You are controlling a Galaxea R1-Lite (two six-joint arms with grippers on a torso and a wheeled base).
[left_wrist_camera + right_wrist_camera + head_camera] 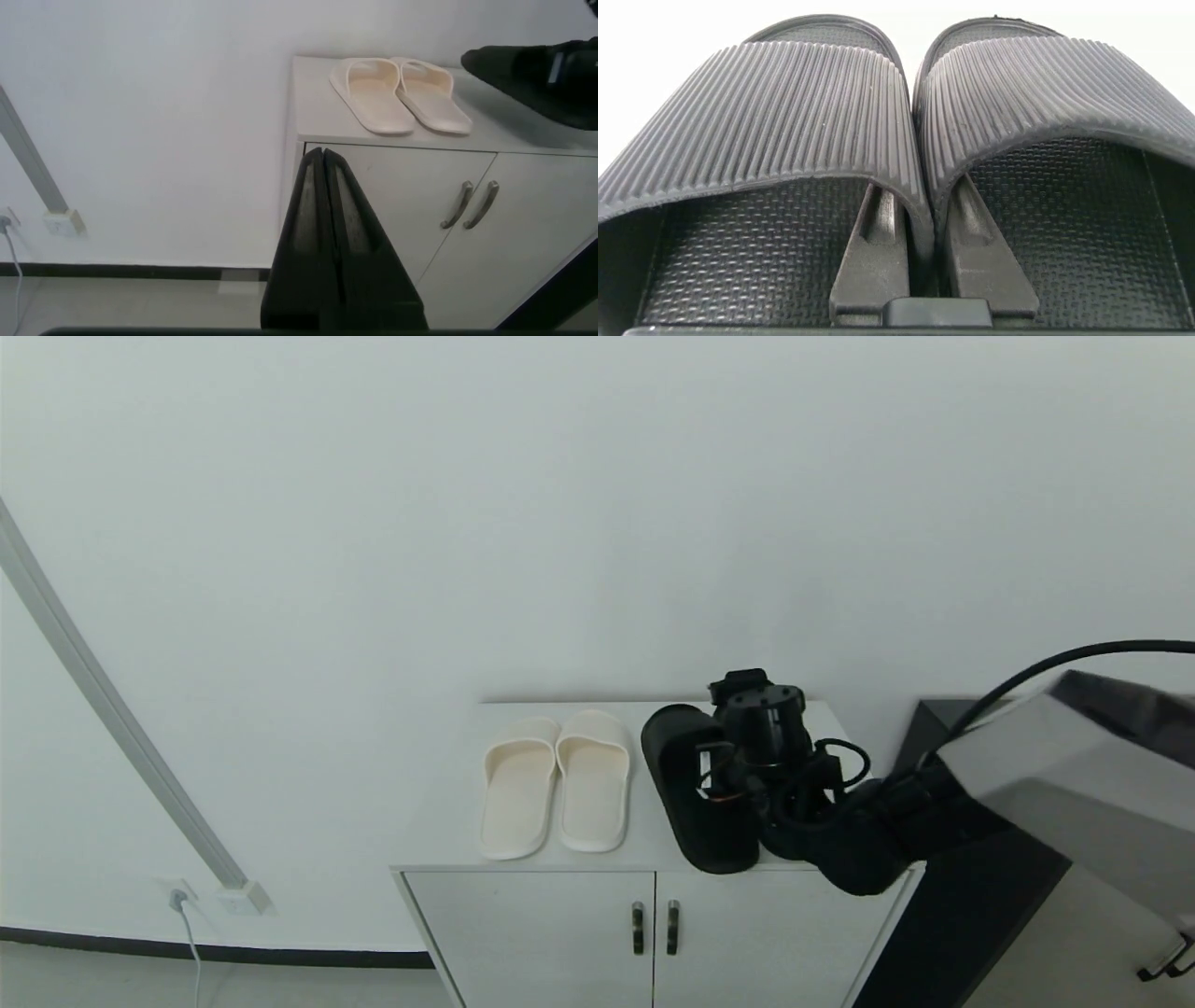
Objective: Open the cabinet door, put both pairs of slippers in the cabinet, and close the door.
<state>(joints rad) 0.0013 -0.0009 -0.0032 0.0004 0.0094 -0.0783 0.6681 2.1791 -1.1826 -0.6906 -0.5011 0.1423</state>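
Observation:
A pair of black slippers (695, 793) is held just above the right side of the white cabinet's top (448, 821), part of the pair hidden under my right arm. My right gripper (717, 773) sits over them. In the right wrist view its two fingers (873, 252) reach one into each slipper (785, 103), pinching the two touching inner walls between them. A cream pair of slippers (555, 784) lies side by side to the left of the black pair. Both cabinet doors (532, 933) are closed. My left gripper (324, 154) hangs shut and empty in front of the cabinet's left corner, higher than its top.
Two dark vertical handles (653, 928) meet at the middle of the doors. A dark piece of furniture (971, 896) stands against the cabinet's right side. On the wall to the left are a slanted grey conduit (103, 700) and a socket with a plugged cable (179, 898).

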